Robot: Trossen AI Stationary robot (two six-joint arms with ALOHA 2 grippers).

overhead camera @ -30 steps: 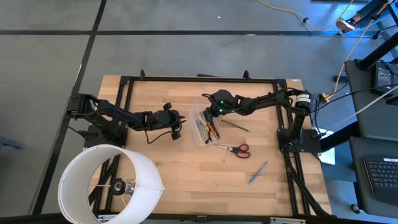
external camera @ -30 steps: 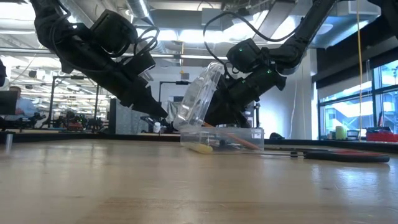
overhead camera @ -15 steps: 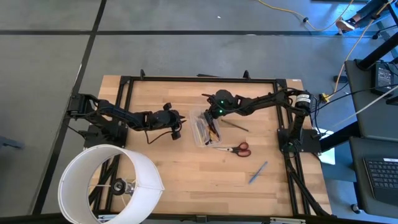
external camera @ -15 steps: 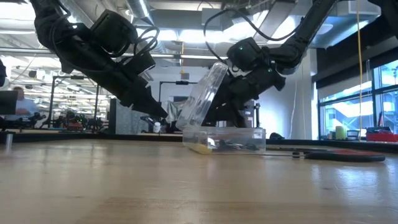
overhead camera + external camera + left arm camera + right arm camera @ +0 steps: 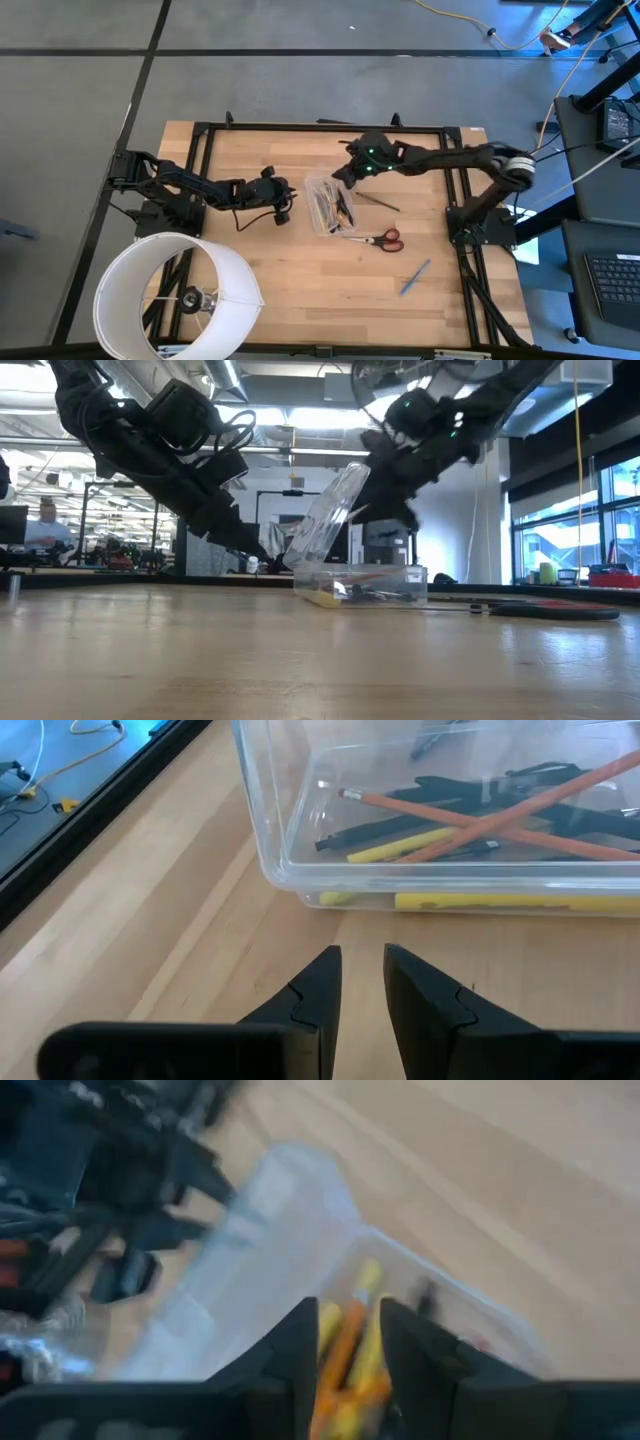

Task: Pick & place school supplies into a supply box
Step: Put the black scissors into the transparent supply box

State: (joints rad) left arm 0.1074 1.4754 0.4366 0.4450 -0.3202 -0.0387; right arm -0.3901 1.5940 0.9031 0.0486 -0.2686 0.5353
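While the left hand (image 5: 362, 982) rests slightly parted beside the supply box (image 5: 328, 205), the empty right hand (image 5: 343, 176), narrowly parted, hovers above.

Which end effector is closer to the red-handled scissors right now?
The right. The right end effector hangs over the clear plastic box's far end, up-table of the red-handled scissors. The left end effector sits beyond the box, farther away.

My count on the table: one clear box (image 5: 329, 205); inside it, two orange pencils (image 5: 480, 820), two yellow pens (image 5: 500, 903), some black pens I cannot number. Outside: one pair of scissors (image 5: 377, 238), one blue pen (image 5: 415, 277), one black pen (image 5: 378, 201), one white cylinder (image 5: 175, 295).
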